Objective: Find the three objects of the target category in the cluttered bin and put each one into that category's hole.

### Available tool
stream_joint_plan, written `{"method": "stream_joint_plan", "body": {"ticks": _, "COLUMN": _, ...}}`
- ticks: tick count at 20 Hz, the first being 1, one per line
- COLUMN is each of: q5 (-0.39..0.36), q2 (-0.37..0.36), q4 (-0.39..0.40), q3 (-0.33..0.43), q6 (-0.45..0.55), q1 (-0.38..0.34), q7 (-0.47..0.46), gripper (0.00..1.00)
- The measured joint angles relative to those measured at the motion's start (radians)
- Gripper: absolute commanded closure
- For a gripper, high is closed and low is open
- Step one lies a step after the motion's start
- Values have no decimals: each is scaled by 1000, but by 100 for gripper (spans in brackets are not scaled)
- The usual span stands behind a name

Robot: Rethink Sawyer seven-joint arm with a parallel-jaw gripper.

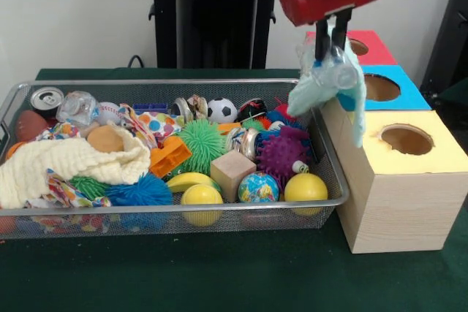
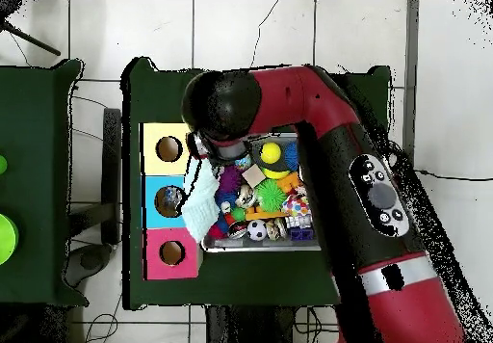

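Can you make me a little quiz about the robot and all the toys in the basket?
1. True or false: the tool holds a pale cloth.
2. What colour is the box top nearest the camera in the front view? A red, B blue, C yellow.
3. In the front view, which end of the wire bin holds the soda can?

Key: 1 true. 2 C. 3 the left end.

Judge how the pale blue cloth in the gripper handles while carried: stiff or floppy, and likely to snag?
Probably floppy: the pale blue cloth hangs in loose folds below the gripper. Likely light, since a pinch at one spot seems to hold it. It may snag or drape, as a trailing end hangs against the yellow box beside the wire bin.
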Motion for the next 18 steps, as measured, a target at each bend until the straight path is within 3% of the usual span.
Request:
{"method": "stream_joint_plan", "body": {"ticks": 7, "q5": -31, "q2": 86, "q4": -141, "q3": 27, "q6": 41, "q1": 34, "q7": -101, "gripper": 100}}
{"method": "stream_joint_plan", "body": {"ticks": 13, "q5": -53, "q2": 183, "q4": -317, "q3": 61, "q6": 110, "q1": 51, "q7": -247, "gripper": 100}}
{"method": "stream_joint_plan", "body": {"ticks": 18, "q5": -70, "q2": 232, "q4": -391, "q3": 65, "q6": 151, "q1": 37, "q7": -343, "gripper": 100}}
